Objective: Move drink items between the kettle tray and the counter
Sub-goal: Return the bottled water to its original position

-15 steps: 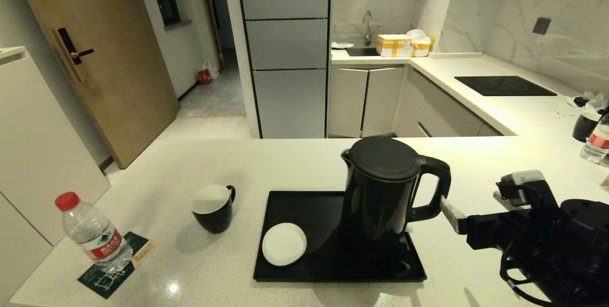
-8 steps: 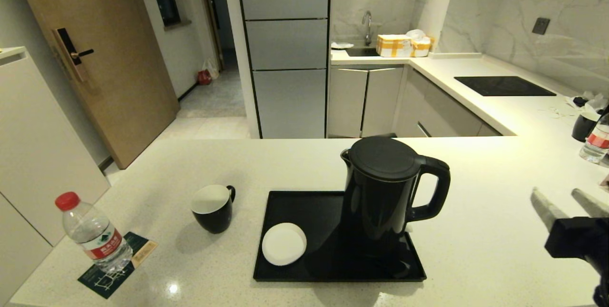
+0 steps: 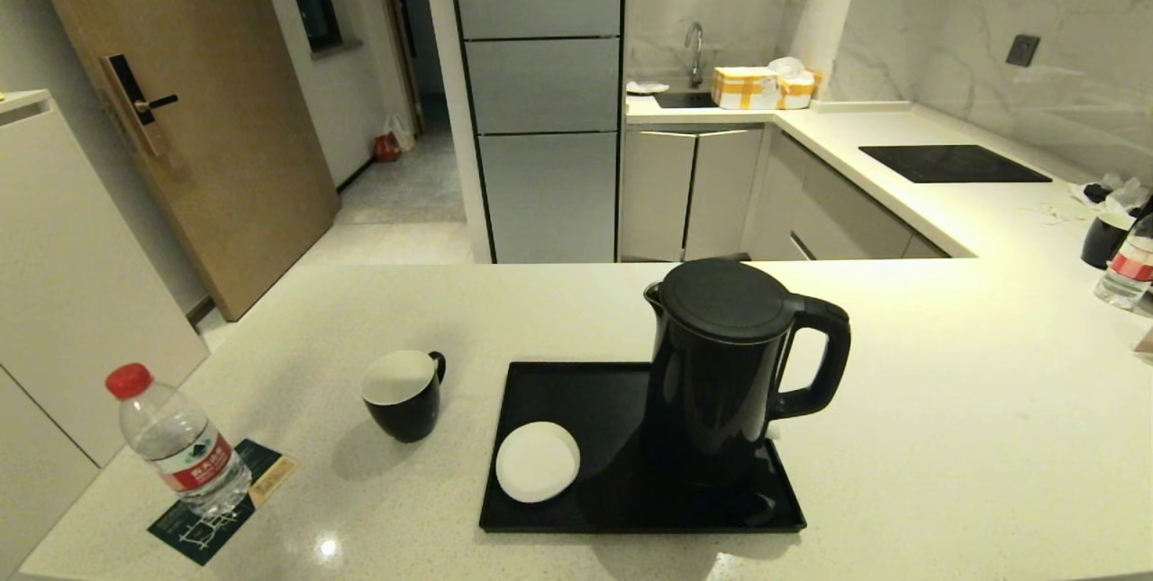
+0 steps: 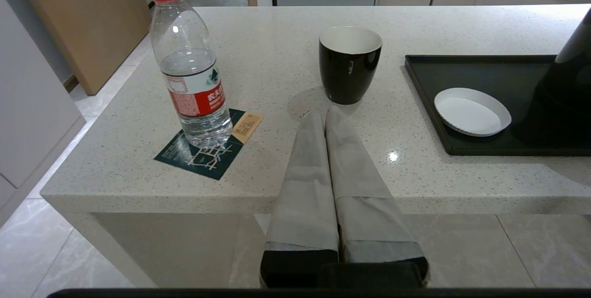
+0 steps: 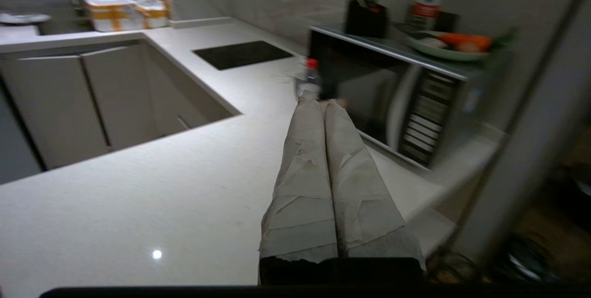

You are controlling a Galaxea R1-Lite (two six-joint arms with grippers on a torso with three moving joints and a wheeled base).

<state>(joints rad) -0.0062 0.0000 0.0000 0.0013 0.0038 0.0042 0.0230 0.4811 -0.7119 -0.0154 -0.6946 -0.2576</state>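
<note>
Here the left pincer (image 4: 326,115) sat shut & empty, mug (image 4: 349,63) just ahead upper-center; right pincer (image 5: 318,104) shut, empty, facing away.

The right gripper (image 5: 322,104), its taped grey fingers (image 5: 304,182) pressed together and holding nothing, points across the pale cream stone counter (image 5: 138,187) toward a small clear red-capped bottle (image 5: 310,78) beside a dark microwave (image 5: 388,99).

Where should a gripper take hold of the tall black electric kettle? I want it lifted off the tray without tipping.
Grip the tall black electric kettle by its looped handle, coming from the robot's right. The handle juts toward that side with an open gap; the body looks wide and glossy.
</note>
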